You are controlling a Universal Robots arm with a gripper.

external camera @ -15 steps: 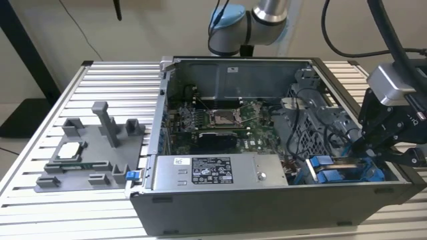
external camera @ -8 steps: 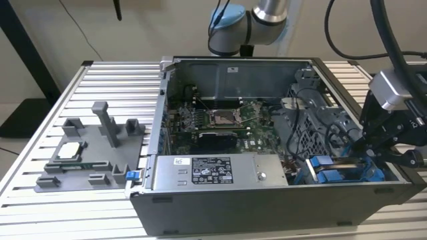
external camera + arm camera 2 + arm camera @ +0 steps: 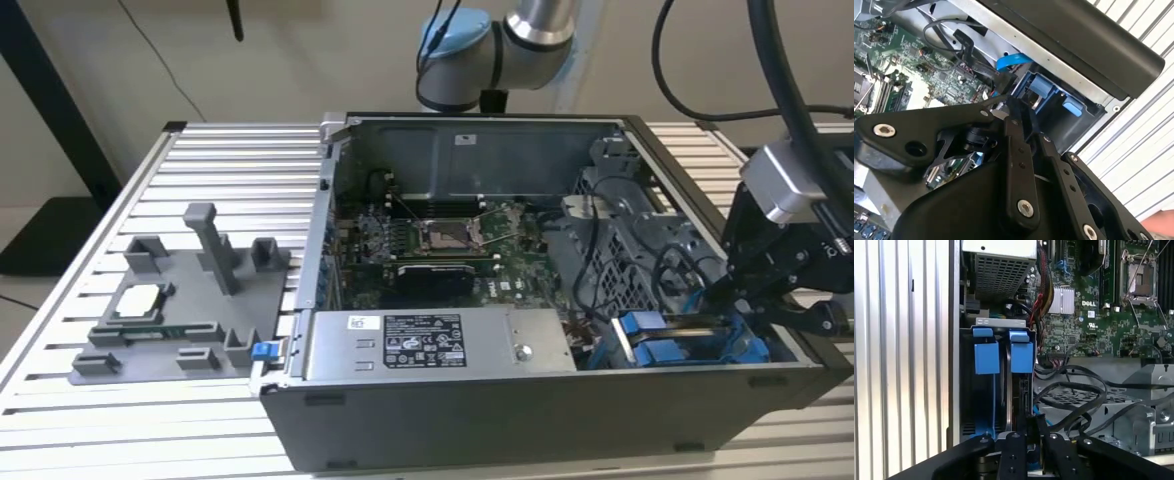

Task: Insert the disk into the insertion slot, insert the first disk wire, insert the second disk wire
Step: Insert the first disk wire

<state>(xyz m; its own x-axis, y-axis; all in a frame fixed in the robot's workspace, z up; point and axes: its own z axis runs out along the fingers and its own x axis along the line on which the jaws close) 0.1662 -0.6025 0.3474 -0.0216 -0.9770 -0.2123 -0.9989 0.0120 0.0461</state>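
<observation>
The insertion slot (image 3: 671,345) is the grey bay with blue rails at the case's front corner on the exterior view's right. In the first wrist view the slot (image 3: 985,395) has two blue tabs at its end, and the disk (image 3: 1014,390) stands edge-on inside it under one blue tab (image 3: 1021,352). My gripper (image 3: 1036,426) hovers over the bay's cable end, fingers (image 3: 1029,440) drawn close together on a dark disk wire connector beside a blue cable (image 3: 1036,412). In the second wrist view the gripper (image 3: 1015,111) points at the blue tabs (image 3: 1040,86), with a blue wire (image 3: 1011,61) looping just beyond.
A grey labelled power-supply box (image 3: 441,345) lies beside the bay. The motherboard (image 3: 427,235) fills the case floor, and black cables (image 3: 1074,390) loop over a perforated cage close to my fingers. The case wall (image 3: 1079,35) runs alongside. A grey fixture (image 3: 174,310) sits on the slatted table.
</observation>
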